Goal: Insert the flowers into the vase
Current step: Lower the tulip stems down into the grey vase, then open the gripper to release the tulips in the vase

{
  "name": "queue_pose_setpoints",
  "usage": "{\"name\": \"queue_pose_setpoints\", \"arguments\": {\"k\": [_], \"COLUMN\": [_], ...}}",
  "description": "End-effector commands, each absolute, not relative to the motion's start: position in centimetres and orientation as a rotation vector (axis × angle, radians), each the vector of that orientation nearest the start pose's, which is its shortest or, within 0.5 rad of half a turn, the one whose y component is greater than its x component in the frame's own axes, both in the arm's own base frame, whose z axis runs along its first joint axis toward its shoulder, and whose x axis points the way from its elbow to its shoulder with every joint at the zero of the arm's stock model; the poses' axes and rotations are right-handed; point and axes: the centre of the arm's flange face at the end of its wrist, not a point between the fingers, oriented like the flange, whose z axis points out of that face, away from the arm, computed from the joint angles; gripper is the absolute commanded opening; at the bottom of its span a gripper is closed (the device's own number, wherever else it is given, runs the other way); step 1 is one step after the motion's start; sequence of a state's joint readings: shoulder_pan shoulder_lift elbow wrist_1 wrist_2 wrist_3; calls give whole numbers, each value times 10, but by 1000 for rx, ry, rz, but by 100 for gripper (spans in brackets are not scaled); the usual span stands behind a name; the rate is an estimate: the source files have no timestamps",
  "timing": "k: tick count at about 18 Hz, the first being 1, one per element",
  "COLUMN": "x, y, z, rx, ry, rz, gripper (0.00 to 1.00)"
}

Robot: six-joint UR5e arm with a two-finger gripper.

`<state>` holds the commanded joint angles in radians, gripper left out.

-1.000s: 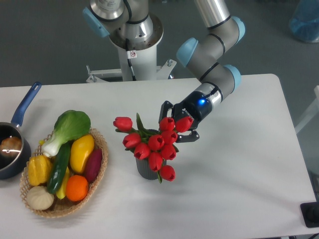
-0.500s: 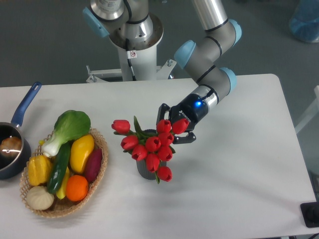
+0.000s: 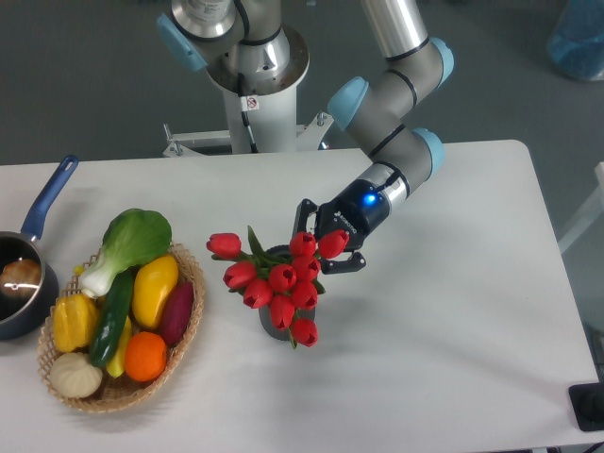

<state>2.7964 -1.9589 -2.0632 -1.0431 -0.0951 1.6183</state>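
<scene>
Moved: we see the bunch of red tulips with green stems (image 3: 278, 278) and the black two-finger gripper (image 3: 326, 241) shifted slightly left and down from a second ago
Tool: we cannot tell whether the jaws clamp the stems, since blooms hide the fingertips
Flowers: heads fan over the short dark ribbed cylindrical vase (image 3: 275, 323), stems seemingly down in its mouth
Why: we judge the bunch is held from behind so the stems stay upright
Nearby: woven basket of vegetables (image 3: 185, 326) sits left, apart
</scene>
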Motion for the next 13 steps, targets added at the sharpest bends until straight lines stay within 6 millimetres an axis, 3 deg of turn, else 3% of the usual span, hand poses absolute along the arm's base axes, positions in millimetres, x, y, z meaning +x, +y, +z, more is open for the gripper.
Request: {"name": "queue_pose_setpoints", "arguments": {"k": [6, 8, 11, 12, 13], "x": [-397, -398, -399, -400, -401], "y": [389, 388, 386, 384, 383], "z": [224, 224, 217, 217, 216], "rx": [-1503, -1502, -1499, -1499, -1499], "ry": [8, 18, 28, 25, 22], "rz": [-492, -477, -456, -454, -452], "gripper": [12, 32, 47, 61, 87]}}
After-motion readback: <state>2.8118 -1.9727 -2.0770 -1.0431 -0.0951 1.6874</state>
